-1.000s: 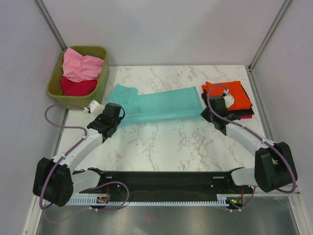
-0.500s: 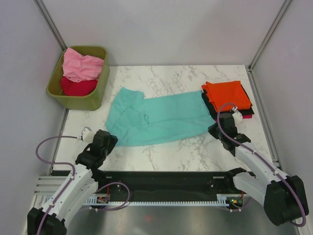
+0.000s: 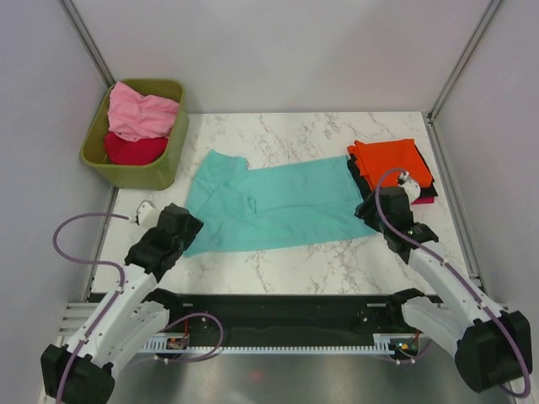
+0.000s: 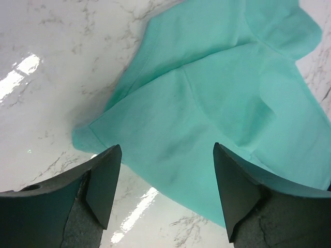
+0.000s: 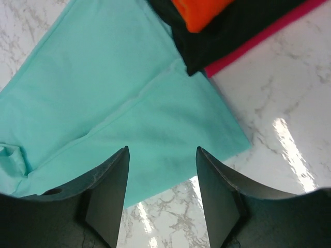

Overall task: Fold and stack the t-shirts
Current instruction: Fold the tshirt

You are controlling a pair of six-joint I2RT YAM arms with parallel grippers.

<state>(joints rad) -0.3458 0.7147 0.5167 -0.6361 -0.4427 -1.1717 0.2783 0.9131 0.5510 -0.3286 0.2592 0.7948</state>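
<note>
The left gripper (image 4: 164, 178) is hovering with its two fingers spread wide and nothing between them. It is hanging over the near left corner of the teal t-shirt (image 3: 278, 206), where a sleeve is poking toward the arm; whether the fingertips are touching the cloth cannot be told. The right gripper (image 5: 161, 168) is likewise gaping open and holding nothing, and it is hanging above the shirt's near right corner.

The teal t-shirt is lying spread across the middle of the marble table (image 3: 295, 257), running from left to right, with some folds and wrinkles showing at its left end. Its right edge is reaching the foot of a stack at the table's right side, where an orange shirt (image 3: 392, 160) is sitting folded on top of a black shirt (image 5: 232, 31), and a crimson shirt (image 5: 258, 44) is peeking out beneath them.

At the far left, the olive-green bin (image 3: 173, 156) is standing on the table, holding a crumpled pink shirt (image 3: 143, 114) lying over a red shirt (image 3: 135, 150).
</note>
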